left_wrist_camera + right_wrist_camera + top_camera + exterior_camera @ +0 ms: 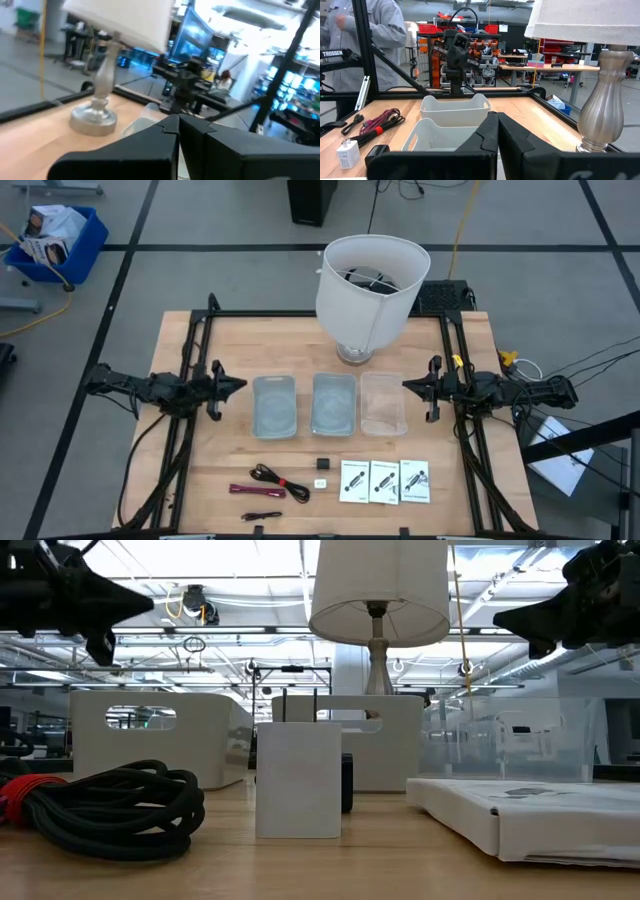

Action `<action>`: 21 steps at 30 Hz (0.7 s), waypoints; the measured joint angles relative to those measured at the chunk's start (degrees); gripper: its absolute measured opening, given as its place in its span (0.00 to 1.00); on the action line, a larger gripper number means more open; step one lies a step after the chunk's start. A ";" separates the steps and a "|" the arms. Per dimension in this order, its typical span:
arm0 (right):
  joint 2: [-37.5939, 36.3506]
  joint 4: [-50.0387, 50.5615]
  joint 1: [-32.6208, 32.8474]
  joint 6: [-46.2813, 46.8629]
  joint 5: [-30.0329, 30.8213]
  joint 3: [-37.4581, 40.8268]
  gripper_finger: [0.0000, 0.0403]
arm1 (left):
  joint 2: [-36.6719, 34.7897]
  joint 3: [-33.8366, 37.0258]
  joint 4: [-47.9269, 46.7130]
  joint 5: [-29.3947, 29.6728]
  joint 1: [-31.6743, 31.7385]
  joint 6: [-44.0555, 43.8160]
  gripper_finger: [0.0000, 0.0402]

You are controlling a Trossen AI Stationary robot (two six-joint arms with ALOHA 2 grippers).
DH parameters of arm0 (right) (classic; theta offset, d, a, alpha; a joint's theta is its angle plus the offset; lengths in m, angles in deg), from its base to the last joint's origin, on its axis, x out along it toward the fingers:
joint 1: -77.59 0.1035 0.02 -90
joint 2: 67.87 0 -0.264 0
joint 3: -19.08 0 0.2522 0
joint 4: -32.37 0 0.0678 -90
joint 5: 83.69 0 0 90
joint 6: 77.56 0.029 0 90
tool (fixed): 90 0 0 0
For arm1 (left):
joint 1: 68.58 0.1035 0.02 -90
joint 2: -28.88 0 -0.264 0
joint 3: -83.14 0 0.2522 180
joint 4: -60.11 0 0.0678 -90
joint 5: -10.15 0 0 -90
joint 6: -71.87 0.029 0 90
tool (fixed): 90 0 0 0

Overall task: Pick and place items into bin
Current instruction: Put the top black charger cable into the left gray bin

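Right wrist view only: person (380, 30)

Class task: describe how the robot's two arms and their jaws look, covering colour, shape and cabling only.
Both arms are dark, jointed and slim, mounted on black frame rails. The left gripper and right gripper end in black, wedge-shaped jaws tapering to points. Black cables trail from each arm.

Near my table's front edge lie thin black coiled cables (280, 479), a dark-red cable (244, 489), a tiny black cube (323, 463), a tiny white block (321, 482), and three flat white card packets (385, 480) side by side.
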 joint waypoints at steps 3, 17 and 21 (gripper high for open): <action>0.00 -0.01 0.01 -1.54 0.03 0.00 0.00 | 1.48 -0.70 -0.90 -5.10 -0.27 3.29 0.02; 0.00 -0.01 0.01 -4.07 0.20 -0.01 0.00 | 37.14 -14.33 4.94 -6.64 -4.80 6.04 0.02; 0.01 0.02 -0.01 -4.07 0.24 0.00 0.00 | 53.05 -25.76 -0.17 -6.11 -8.06 13.12 0.02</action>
